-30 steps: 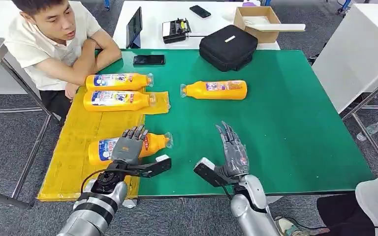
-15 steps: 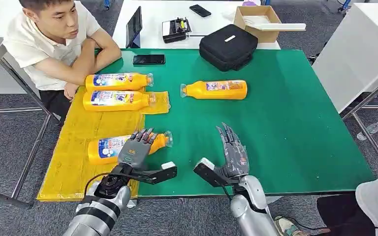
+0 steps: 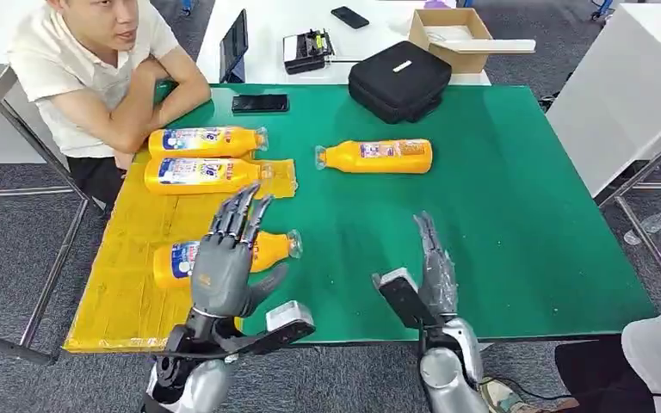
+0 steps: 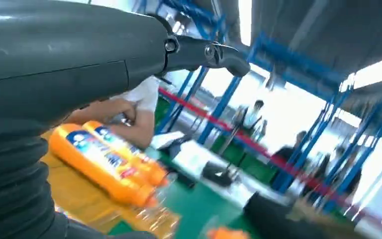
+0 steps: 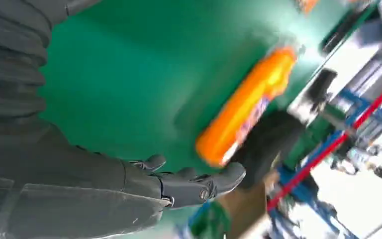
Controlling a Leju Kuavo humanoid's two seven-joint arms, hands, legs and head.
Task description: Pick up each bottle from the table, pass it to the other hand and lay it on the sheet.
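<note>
Above sheet point(image 3: 129, 258), left robot hand point(image 3: 224, 258) spread, empty (bottle point(image 3: 176, 262) beneath); right robot hand point(image 3: 435, 262) prob. open, edge-on.

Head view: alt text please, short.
Both robot hands, left hand and right hand, are raised open and empty over a green table. Three orange bottles lie on the yellow sheet; a fourth bottle lies on the green.

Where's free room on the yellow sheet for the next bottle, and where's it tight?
On the yellow sheet, the band between the two far bottles and the near bottle is bare, as is the near strip. The far end is crowded by those two bottles and the person's arm. The left hand hovers over the near bottle.
</note>
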